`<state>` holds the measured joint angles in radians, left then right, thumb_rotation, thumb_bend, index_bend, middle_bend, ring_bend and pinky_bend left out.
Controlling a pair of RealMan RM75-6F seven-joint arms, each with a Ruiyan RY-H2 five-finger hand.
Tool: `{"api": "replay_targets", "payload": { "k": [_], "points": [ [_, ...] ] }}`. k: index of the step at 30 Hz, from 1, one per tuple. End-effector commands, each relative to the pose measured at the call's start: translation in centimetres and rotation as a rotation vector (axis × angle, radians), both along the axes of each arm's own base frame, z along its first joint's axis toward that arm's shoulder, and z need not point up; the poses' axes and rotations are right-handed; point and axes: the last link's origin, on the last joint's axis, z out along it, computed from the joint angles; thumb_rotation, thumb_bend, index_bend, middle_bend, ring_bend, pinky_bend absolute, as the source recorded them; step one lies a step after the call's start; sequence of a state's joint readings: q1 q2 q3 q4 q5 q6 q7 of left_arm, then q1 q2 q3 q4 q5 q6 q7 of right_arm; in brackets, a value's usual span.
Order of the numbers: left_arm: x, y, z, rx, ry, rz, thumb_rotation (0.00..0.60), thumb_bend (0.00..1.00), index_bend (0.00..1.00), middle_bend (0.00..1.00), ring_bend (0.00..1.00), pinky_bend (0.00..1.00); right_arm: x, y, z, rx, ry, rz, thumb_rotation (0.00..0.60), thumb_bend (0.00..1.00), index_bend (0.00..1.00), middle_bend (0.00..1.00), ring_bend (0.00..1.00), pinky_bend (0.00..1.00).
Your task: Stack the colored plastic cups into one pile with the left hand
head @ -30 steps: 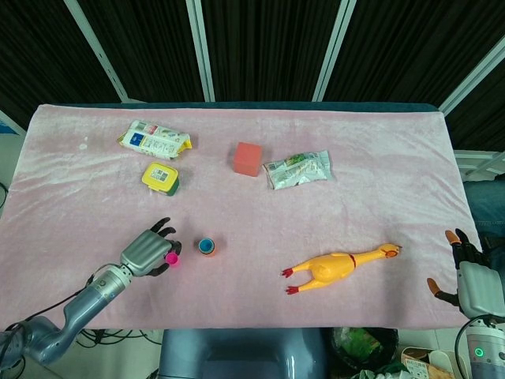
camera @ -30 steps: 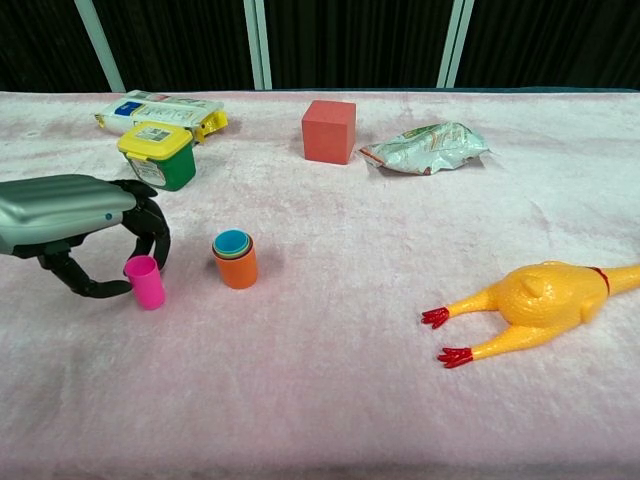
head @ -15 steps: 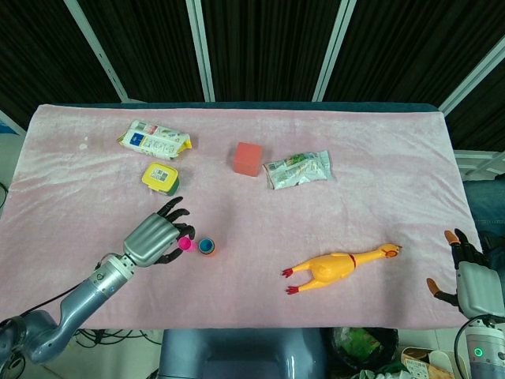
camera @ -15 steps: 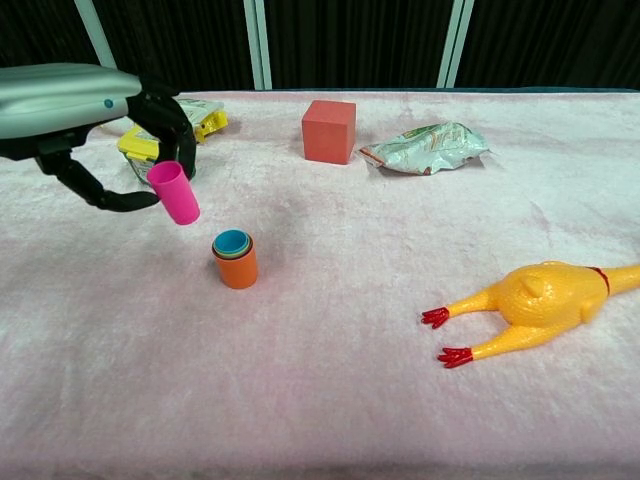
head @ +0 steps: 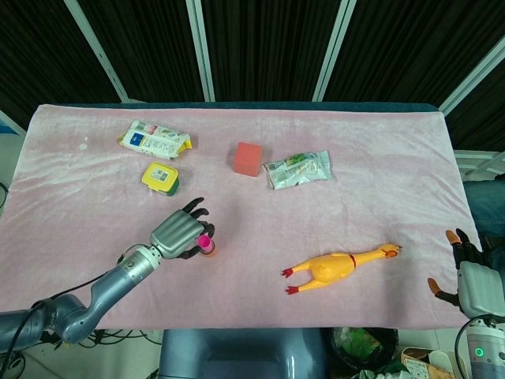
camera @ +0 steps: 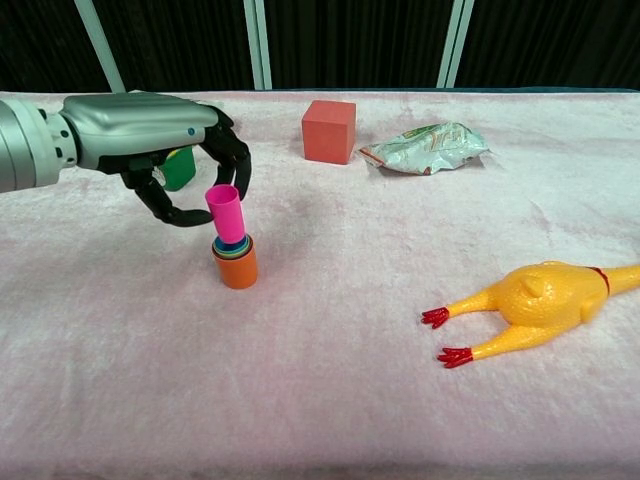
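Note:
My left hand [camera: 165,140] [head: 178,234] pinches a pink cup [camera: 224,214] [head: 204,241] between thumb and a finger. The cup stands upright with its base in the mouth of the cup stack [camera: 236,264], whose outer cup is orange with coloured rims showing above it. In the head view the stack is mostly hidden under the pink cup and my fingers. My right hand [head: 467,274] rests at the table's right front corner, away from the cups, fingers apart and holding nothing.
A yellow rubber chicken [camera: 535,305] lies at the front right. At the back sit a red cube [camera: 329,130], a silver snack bag [camera: 428,148], a yellow-lidded green tub [head: 161,178] and a snack packet [head: 155,140]. Pink cloth [camera: 330,400] covers the table.
My left hand lifted the pink cup off the cloth, carried it right, and brought it down into the top of the stack. The right hand has not moved.

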<state>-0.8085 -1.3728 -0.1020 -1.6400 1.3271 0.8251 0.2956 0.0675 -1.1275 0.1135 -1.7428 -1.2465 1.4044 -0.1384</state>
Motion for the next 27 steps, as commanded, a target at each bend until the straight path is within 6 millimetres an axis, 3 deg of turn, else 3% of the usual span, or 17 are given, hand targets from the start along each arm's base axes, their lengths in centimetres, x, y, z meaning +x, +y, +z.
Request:
{"api": "replay_targets", "payload": {
  "k": [1, 5, 7, 12, 14, 17, 23, 27],
  "points": [
    [-0.1, 0.3, -0.6, -0.002, 0.012, 0.006, 0.600, 0.38, 0.44, 0.51, 0.18, 0.03, 0.0, 0.0, 0.0, -0.001, -0.001, -0.001, 0.600, 0.19, 0.00, 0.02, 0.12, 0.17],
    [-0.3, 0.5, -0.9, -0.002, 0.020, 0.013, 0.600, 0.37, 0.44, 0.51, 0.18, 0.02, 0.0, 0.0, 0.0, -0.002, -0.003, -0.001, 0.600, 0.19, 0.00, 0.02, 0.11, 0.16],
    [-0.3, 0.5, -1.0, -0.002, 0.023, 0.014, 0.600, 0.32, 0.39, 0.47, 0.16, 0.02, 0.0, 0.0, 0.0, -0.001, -0.001, 0.000, 0.600, 0.19, 0.00, 0.02, 0.12, 0.16],
    [-0.9, 0.4, -1.4, -0.025, 0.074, 0.022, 0.600, 0.15, 0.13, 0.19, 0.03, 0.00, 0.0, 0.0, 0.0, -0.001, -0.003, -0.001, 0.600, 0.19, 0.00, 0.02, 0.12, 0.17],
    [-1.0, 0.3, -1.4, -0.035, 0.092, 0.030, 0.600, 0.11, 0.06, 0.10, 0.00, 0.00, 0.0, 0.0, 0.0, -0.002, -0.003, -0.002, 0.600, 0.19, 0.00, 0.02, 0.12, 0.16],
    [-0.7, -0.1, -1.2, -0.044, 0.084, 0.038, 0.600, 0.09, 0.03, 0.05, 0.00, 0.00, 0.0, 0.0, 0.1, -0.003, -0.004, -0.003, 0.600, 0.19, 0.00, 0.02, 0.12, 0.17],
    [-0.7, -1.4, 2.4, 0.071, 0.043, 0.009, 0.600, 0.09, 0.05, 0.05, 0.00, 0.00, -0.1, 0.0, 0.1, -0.002, -0.005, -0.003, 0.600, 0.19, 0.00, 0.02, 0.11, 0.17],
    [-2.3, -3.2, 5.9, 0.196, 0.031, 0.024, 0.600, 0.09, 0.05, 0.06, 0.00, 0.00, -0.1, 0.0, 0.1, -0.003, -0.003, -0.004, 0.600, 0.19, 0.00, 0.02, 0.12, 0.16]
  ]
}}
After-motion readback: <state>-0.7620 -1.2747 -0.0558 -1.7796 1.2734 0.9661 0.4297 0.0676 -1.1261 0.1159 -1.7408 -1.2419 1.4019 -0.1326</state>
